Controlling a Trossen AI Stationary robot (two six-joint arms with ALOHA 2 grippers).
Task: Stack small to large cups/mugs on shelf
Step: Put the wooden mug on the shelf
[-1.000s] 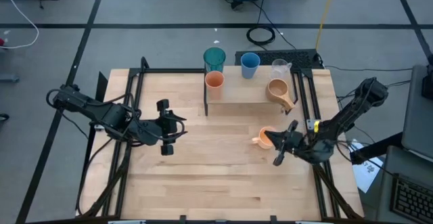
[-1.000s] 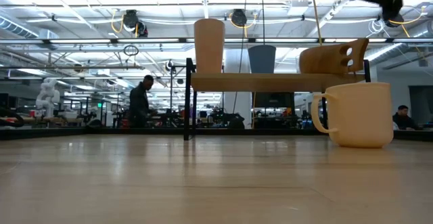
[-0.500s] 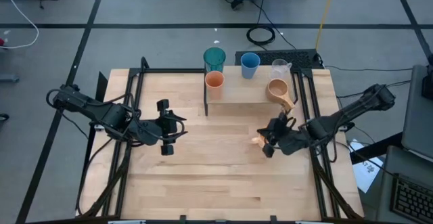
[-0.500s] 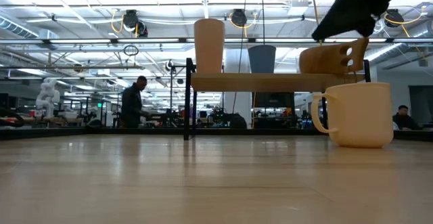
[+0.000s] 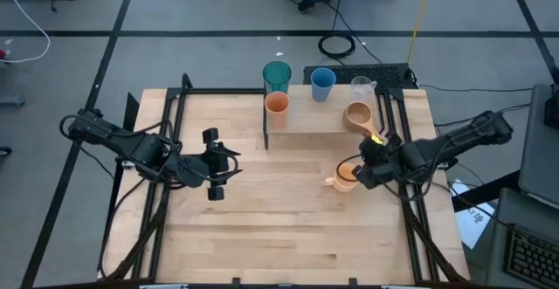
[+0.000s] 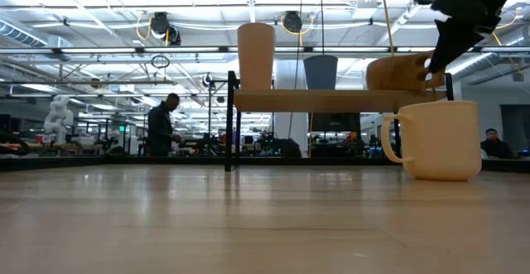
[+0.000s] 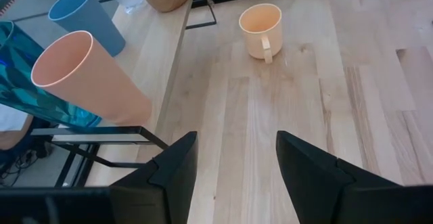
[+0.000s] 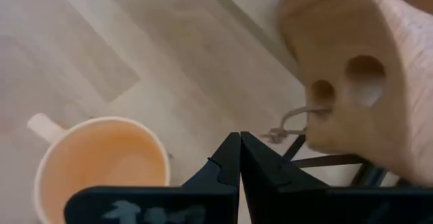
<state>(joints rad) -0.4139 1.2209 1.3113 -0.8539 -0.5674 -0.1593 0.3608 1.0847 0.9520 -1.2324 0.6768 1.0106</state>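
Orange handled mug (image 5: 346, 175) stands on the worktop (image 5: 262, 228) before the shelf (image 5: 314, 121); it looks light, rigid, smooth, best gripped across the rim. Right pincer (image 5: 365, 160) hovers closed, empty; left pincer (image 5: 212, 163) waits open.

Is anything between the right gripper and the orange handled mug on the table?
Nothing visible. The right gripper, fingers shut, hangs just above the orange handled mug; the brown wooden mug on the shelf is close beside it, not between them.

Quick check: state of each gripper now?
Left gripper: open, holding nothing.
Right gripper: shut, holding nothing, above the orange handled mug.
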